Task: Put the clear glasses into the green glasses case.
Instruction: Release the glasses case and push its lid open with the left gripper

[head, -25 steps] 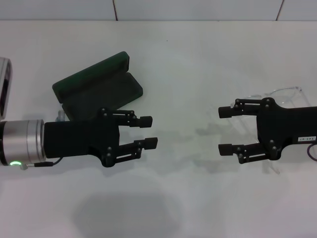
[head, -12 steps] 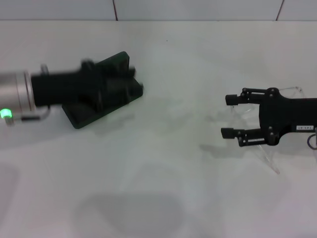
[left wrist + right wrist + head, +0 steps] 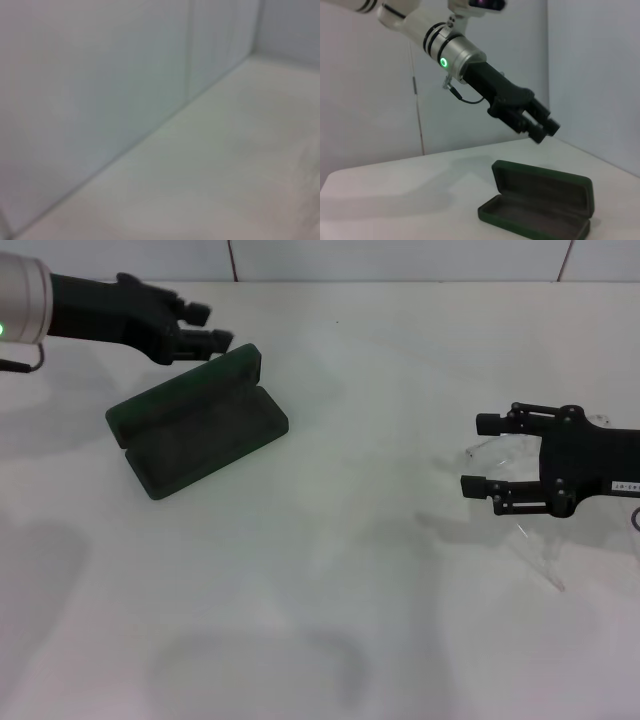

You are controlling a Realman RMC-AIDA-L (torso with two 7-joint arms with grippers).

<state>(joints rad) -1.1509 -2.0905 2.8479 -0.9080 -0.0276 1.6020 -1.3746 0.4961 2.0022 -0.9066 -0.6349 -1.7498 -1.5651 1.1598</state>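
The green glasses case point(image 3: 195, 425) lies open on the white table at the left, with its dark lining showing and nothing inside; the right wrist view also shows the case point(image 3: 540, 207). My left gripper point(image 3: 207, 326) hangs in the air just behind the case's raised lid, with its fingers slightly apart and nothing between them. It shows in the right wrist view as the left gripper point(image 3: 545, 129) above the case. The clear glasses point(image 3: 540, 560) lie at the far right, faint against the table. My right gripper point(image 3: 479, 454) hovers open over them and covers much of the frame.
A pale tiled wall point(image 3: 400, 260) runs along the back of the table. The left wrist view shows only the wall point(image 3: 100, 90) and bare tabletop point(image 3: 240, 170).
My left arm has swung from in front of the case, across it, to the back left behind the lid. My right gripper has drifted a little right and farther back over the glasses.
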